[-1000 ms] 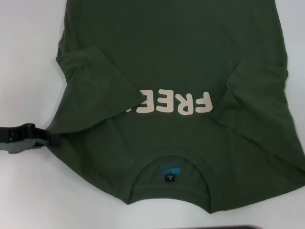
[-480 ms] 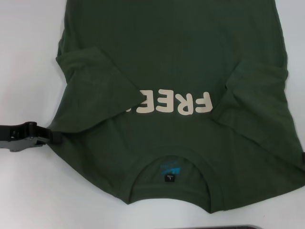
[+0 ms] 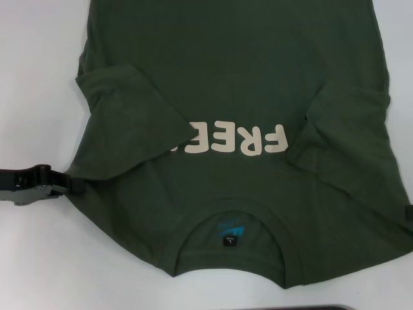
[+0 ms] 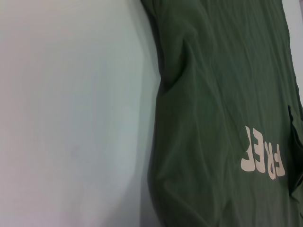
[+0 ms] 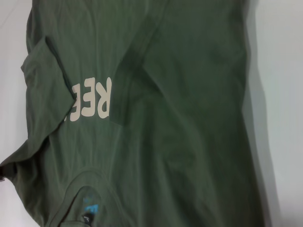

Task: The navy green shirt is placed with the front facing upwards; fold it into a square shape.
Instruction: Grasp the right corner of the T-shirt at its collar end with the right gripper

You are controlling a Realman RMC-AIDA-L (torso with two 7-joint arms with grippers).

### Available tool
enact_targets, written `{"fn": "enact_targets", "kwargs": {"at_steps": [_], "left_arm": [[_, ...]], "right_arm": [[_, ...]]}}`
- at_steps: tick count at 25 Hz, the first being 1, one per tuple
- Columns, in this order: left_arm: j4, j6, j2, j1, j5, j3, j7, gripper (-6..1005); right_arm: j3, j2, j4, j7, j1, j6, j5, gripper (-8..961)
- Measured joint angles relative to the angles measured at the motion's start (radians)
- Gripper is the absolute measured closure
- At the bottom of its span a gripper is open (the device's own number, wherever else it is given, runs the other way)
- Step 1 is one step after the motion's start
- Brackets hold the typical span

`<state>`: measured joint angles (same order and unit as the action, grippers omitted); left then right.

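One navy green shirt [image 3: 239, 97] lies front up on the white tabletop [image 3: 32, 258], both sleeves folded inward over the chest, collar nearest the robot. The left pincer [image 3: 71, 186] grips its left edge. The right pincer [image 3: 409, 215] barely shows at the shirt's right edge.

White tabletop [image 3: 39, 258] — smooth, evenly lit, faint shadows.
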<state>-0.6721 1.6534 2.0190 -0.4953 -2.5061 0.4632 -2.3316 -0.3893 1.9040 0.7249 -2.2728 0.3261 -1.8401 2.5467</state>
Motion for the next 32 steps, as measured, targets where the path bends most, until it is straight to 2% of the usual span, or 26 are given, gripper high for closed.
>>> {"fn": "enact_targets", "kwargs": {"at_steps": [21,32], "left_arm": [[0.002,-0.002,0.001,-0.002,0.001,0.000,0.000,974],[0.002,-0.002,0.001,0.002,0.001,0.000,0.000,974]], "right_arm": [[-0.023,-0.005,-0.029,0.003,0.007,0.025,0.002,11],[-0.025,0.002,-0.035,0.004,0.012,0.030,0.005,12]]}}
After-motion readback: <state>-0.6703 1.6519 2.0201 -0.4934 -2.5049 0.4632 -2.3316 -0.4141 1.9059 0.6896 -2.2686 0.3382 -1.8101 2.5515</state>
